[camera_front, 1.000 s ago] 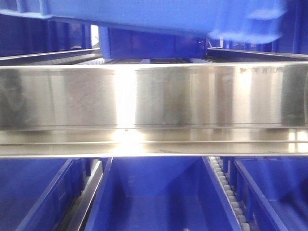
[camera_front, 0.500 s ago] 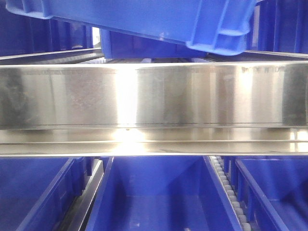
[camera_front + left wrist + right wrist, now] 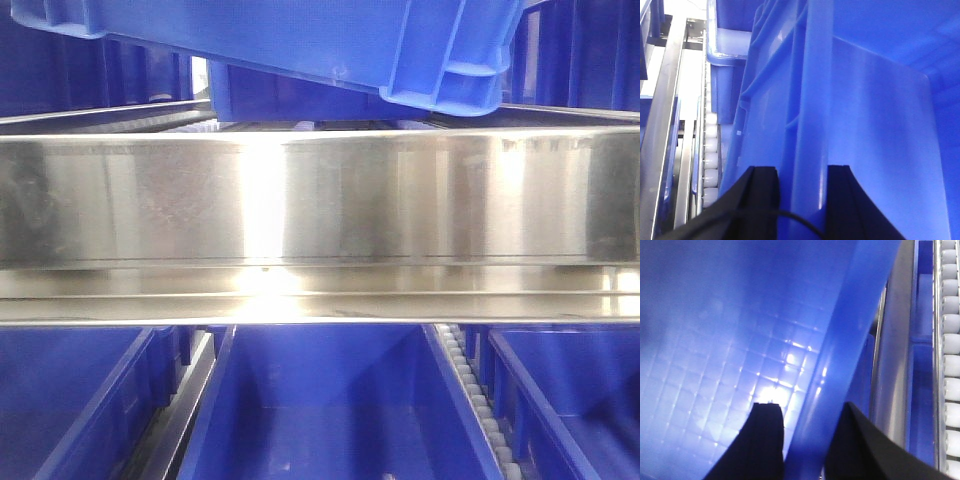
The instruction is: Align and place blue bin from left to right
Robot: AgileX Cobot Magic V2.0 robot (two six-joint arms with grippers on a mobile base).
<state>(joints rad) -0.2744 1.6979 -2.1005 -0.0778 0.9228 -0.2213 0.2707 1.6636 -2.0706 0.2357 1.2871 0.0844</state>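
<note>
While tilted at 12 o'clock above the brushed steel rail (image 3: 320, 200), the glossy ribbed blue bin (image 3: 300, 40) is cropped by the frame; left gripper (image 3: 801, 172) and right gripper (image 3: 807, 410) each clamp a bin wall, both cut off at 6 o'clock

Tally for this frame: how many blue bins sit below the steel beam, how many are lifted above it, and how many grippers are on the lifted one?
Blue bins below the steel beam: 3 (left bin, middle bin, right bin)
Lifted blue bin: 1
Grippers clamped on its walls: 2 (left gripper, right gripper)
Total: 6
</note>
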